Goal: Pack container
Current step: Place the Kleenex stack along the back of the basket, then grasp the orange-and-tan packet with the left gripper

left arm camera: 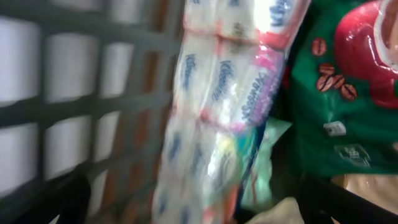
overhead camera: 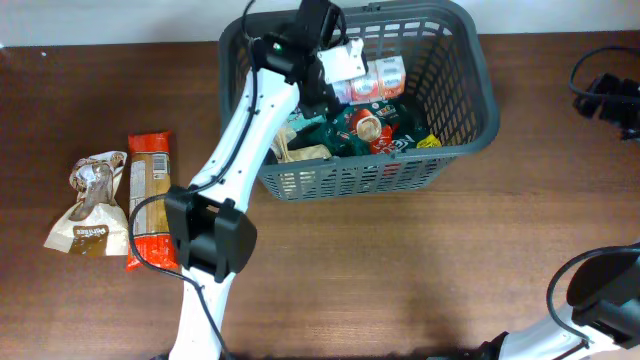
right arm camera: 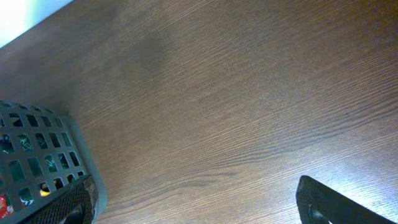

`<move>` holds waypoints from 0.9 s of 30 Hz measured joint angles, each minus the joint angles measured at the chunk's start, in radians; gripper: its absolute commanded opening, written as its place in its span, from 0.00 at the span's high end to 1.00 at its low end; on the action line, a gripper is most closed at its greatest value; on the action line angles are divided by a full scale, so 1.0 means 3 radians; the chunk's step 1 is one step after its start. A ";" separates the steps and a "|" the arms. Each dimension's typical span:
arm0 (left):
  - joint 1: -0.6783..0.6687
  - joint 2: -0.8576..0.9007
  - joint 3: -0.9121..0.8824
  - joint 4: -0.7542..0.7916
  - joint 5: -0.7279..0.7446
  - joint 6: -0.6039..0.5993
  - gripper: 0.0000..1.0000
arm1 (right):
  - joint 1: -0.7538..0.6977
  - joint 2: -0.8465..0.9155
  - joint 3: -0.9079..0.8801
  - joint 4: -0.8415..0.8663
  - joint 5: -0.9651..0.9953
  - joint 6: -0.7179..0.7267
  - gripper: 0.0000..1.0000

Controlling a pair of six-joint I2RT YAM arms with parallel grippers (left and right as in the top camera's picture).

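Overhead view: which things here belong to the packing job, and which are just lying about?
Job: grey basket; tissue pack and green coffee bag inside it; orange packet and beige bag lying left of it.
Lying about: nothing seen.

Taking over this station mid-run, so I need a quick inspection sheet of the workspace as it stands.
Surface: dark wood table, no spills seen.
Job's things: basket part filled; tissue pack and green coffee bag inside; orange packet and brown packet outside, on the table's left.
Clutter: nothing seen.
Grippers: left gripper inside basket, open, tissue pack below its fingers; right gripper open, empty, over bare wood.
Cables: black cable, far right corner.
Surroundings: nothing seen.
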 measured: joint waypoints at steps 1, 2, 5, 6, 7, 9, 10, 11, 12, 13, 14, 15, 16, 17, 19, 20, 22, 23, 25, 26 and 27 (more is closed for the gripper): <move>0.0000 -0.0019 0.0100 -0.0070 -0.0047 -0.0062 0.01 | 0.0000 0.0000 0.0000 0.0000 0.0000 -0.0001 0.01; 0.0000 -0.0047 0.0197 -0.0137 -0.0089 -0.0114 0.01 | 0.0000 0.0000 0.0000 0.0000 0.0000 -0.0001 0.01; 0.0011 -0.0323 0.0390 -0.0257 -0.0238 -0.0240 0.01 | 0.0000 0.0000 0.0000 -0.0001 0.0000 -0.0001 0.01; 0.0028 -0.0478 0.0422 -0.0294 -0.0286 -0.0276 0.01 | 0.0000 0.0000 0.0000 0.0000 0.0000 -0.0003 0.01; 0.0047 -0.0623 0.0441 -0.0348 -0.0322 -0.0295 0.01 | 0.0000 0.0000 0.0000 0.0000 0.0000 0.0000 0.01; 0.0146 -0.1035 0.0470 -0.0501 -0.0379 -0.0341 0.01 | 0.0000 0.0000 0.0000 0.0000 0.0001 0.0000 0.01; 0.0228 -0.1244 0.0478 -0.0538 -0.0402 -0.0383 0.01 | 0.0000 0.0000 0.0000 -0.0001 0.0001 -0.0001 0.01; 0.0333 -0.1447 0.0486 -0.0552 -0.0412 -0.0434 0.01 | 0.0000 0.0000 0.0000 0.0000 0.0004 -0.0001 0.01; 0.0478 -0.1662 0.0486 -0.0571 -0.0423 -0.0500 0.01 | 0.0000 0.0000 0.0000 0.0000 0.0006 -0.0003 0.01; 0.0647 -0.1846 0.0472 -0.0601 -0.0413 -0.0556 0.01 | 0.0000 0.0000 0.0000 0.0000 0.0006 -0.0003 0.01; 0.0829 -0.2010 0.0420 -0.0631 -0.0387 -0.0610 0.01 | 0.0000 0.0000 0.0000 0.0000 0.0006 0.0000 0.01; 0.1059 -0.2168 0.0327 -0.0684 -0.0346 -0.0688 0.01 | 0.0000 0.0000 0.0000 0.0000 0.0008 0.0001 0.01; 0.1273 -0.2299 0.0202 -0.0727 -0.0285 -0.0776 0.01 | 0.0000 0.0000 0.0000 0.0000 0.0008 -0.0003 0.01; 0.1439 -0.2388 0.0085 -0.0754 -0.0240 -0.0837 0.01 | 0.0000 0.0000 0.0000 -0.0001 0.0008 0.0000 0.01; 0.1799 -0.2495 -0.0289 -0.0815 -0.0071 -0.1027 0.01 | 0.0000 0.0000 0.0000 0.0000 0.0008 -0.0003 0.01; 0.1939 -0.2500 -0.0509 -0.0839 0.0005 -0.1118 0.01 | 0.0000 0.0000 0.0000 0.0000 0.0008 -0.0001 0.01; 0.2191 -0.2402 -0.1069 -0.0811 0.0126 -0.1321 0.01 | 0.0000 0.0000 0.0000 0.0000 0.0006 -0.0003 0.01; 0.2279 -0.2319 -0.1380 -0.0765 0.0167 -0.1417 0.01 | 0.0000 0.0000 0.0000 -0.0001 0.0008 0.0000 0.01; 0.2398 -0.2049 -0.1947 -0.0628 0.0214 -0.1563 0.01 | 0.0000 0.0000 0.0000 0.0000 0.0006 0.0000 0.01; 0.2431 -0.1895 -0.2249 -0.0528 0.0225 -0.1624 0.01 | 0.0000 0.0000 0.0000 -0.0001 0.0008 -0.0001 0.01; 0.2444 -0.1771 -0.2467 -0.0463 0.0225 -0.1661 0.01 | 0.0000 0.0000 0.0000 -0.0001 0.0008 -0.0003 0.01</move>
